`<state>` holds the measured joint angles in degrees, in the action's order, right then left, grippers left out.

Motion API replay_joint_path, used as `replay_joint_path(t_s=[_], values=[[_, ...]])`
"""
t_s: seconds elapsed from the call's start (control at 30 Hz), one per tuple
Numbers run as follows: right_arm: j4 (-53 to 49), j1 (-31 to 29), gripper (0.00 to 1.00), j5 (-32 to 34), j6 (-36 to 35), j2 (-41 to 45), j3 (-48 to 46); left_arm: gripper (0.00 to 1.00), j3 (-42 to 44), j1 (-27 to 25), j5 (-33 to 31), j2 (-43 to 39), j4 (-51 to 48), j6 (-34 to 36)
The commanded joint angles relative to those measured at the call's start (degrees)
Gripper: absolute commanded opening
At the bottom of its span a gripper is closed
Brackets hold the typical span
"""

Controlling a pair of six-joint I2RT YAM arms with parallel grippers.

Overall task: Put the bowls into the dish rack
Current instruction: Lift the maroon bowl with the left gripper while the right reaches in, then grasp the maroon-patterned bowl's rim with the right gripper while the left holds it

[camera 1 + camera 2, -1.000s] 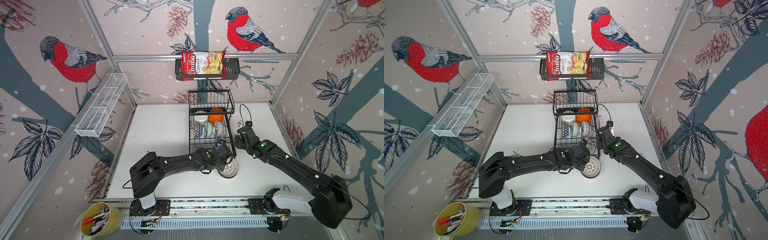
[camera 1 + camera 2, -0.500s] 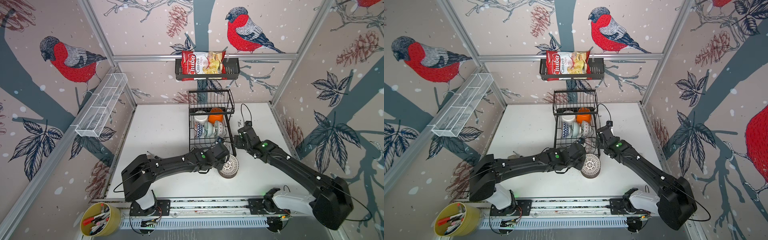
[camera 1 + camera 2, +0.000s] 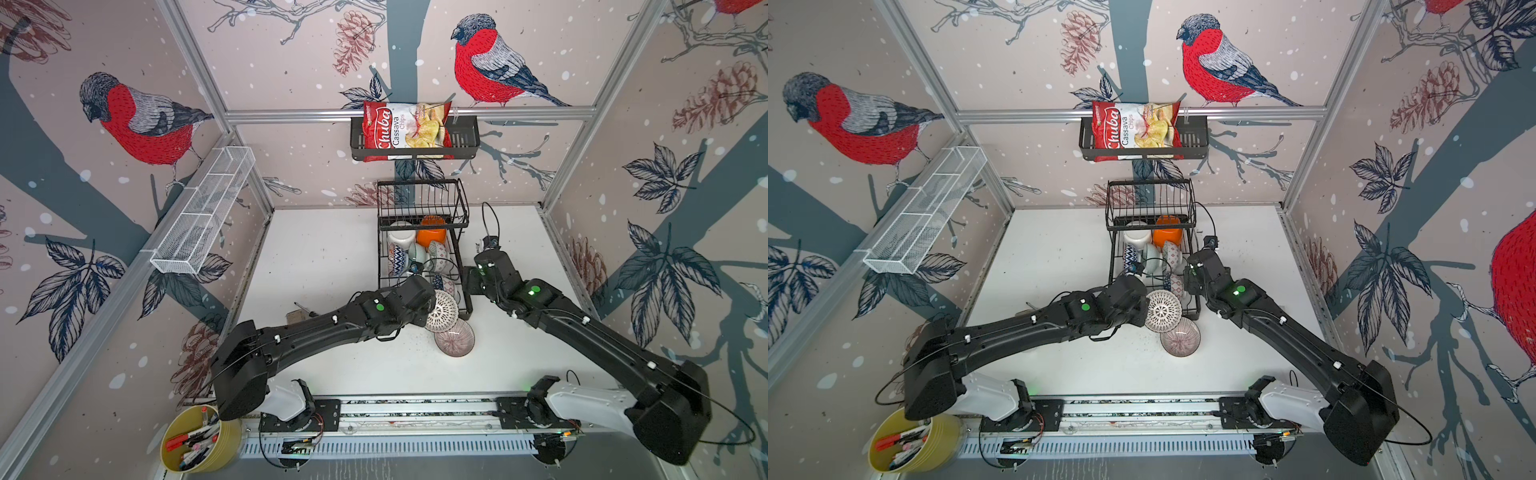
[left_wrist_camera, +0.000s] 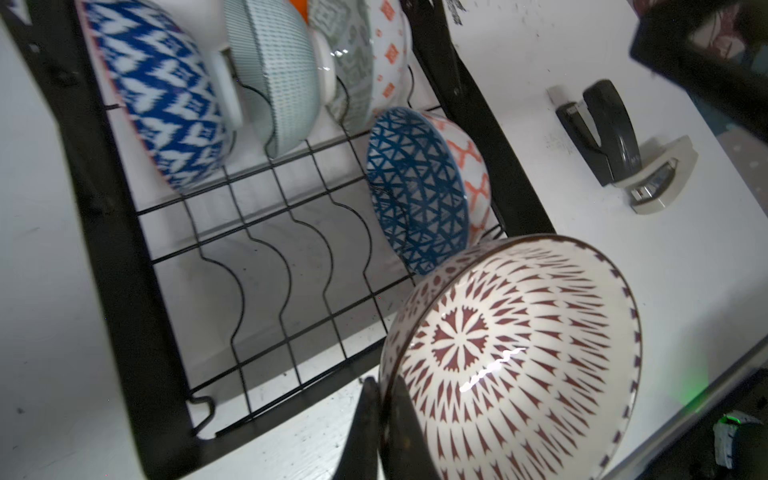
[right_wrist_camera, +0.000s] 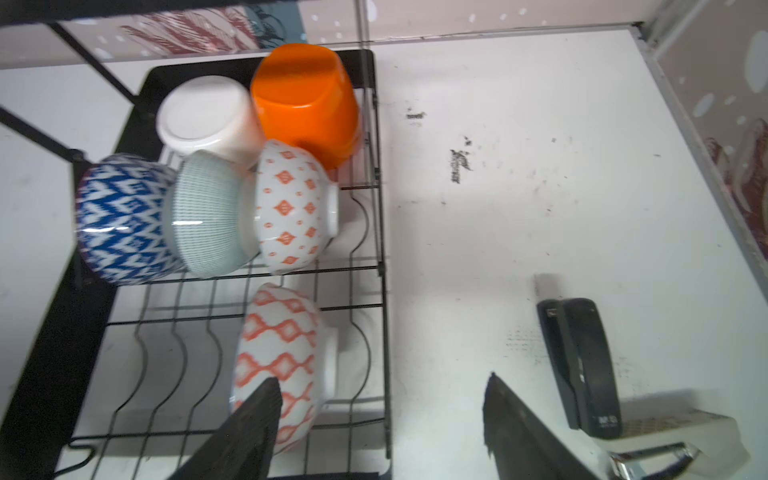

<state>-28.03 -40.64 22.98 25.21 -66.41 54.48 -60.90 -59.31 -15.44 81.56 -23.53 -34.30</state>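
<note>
My left gripper (image 4: 382, 380) is shut on the rim of a white bowl with dark red spokes (image 4: 515, 357), held tilted at the front corner of the black dish rack (image 4: 116, 249); both top views show this bowl (image 3: 442, 309) (image 3: 1163, 311). A second, pinkish bowl (image 3: 454, 337) sits on the table just in front. In the rack stand a blue zigzag bowl (image 5: 120, 220), a green striped one (image 5: 208, 216), an orange-diamond one (image 5: 291, 203), an orange-lattice one (image 5: 278, 353) with blue triangles inside, a white one (image 5: 203, 116) and an orange one (image 5: 307, 99). My right gripper (image 5: 382, 380) is open and empty, straddling the rack's right rail.
A black stapler (image 5: 582, 365) lies on the table right of the rack. On the back wall a black basket holds a chips bag (image 3: 405, 131). A white mesh shelf (image 3: 203, 216) hangs on the left wall, and a yellow tub of pens (image 3: 199, 440) stands front left.
The left gripper has lifted and tilted the red-spoked bowl toward the rack, uncovering the pinkish bowl beneath it. The right gripper's jaws have narrowed slightly; that arm has barely moved.
</note>
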Motion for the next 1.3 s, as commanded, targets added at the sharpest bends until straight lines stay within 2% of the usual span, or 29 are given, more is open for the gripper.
replay_joint_path(t_s=[0.0, 0.3, 0.6, 1.0, 1.27], values=[[-0.18, -2.32, 0.74, -0.73, -1.94, 0.38, 1.11, 0.0, 1.39, 1.05, -3.3, -2.73, 1.31, -1.25], [0.56, -8.36, 0.68, -4.88, -3.84, 0.24, 4.21, 0.0, 5.64, 6.37, -4.38, -7.76, 2.15, -2.52], [2.31, -11.36, 0.56, -10.39, -5.4, -3.7, 6.07, 0.0, 6.76, 9.83, -2.9, -9.04, 4.22, -2.01], [3.91, -12.66, 0.36, -11.77, -4.54, -12.9, 9.26, 0.0, 8.11, 10.44, -1.79, -10.0, 6.02, -1.64], [4.13, -13.04, 0.29, -10.95, -4.21, -16.01, 10.2, 0.0, 8.74, 10.74, -1.84, -10.86, 6.39, -1.64]])
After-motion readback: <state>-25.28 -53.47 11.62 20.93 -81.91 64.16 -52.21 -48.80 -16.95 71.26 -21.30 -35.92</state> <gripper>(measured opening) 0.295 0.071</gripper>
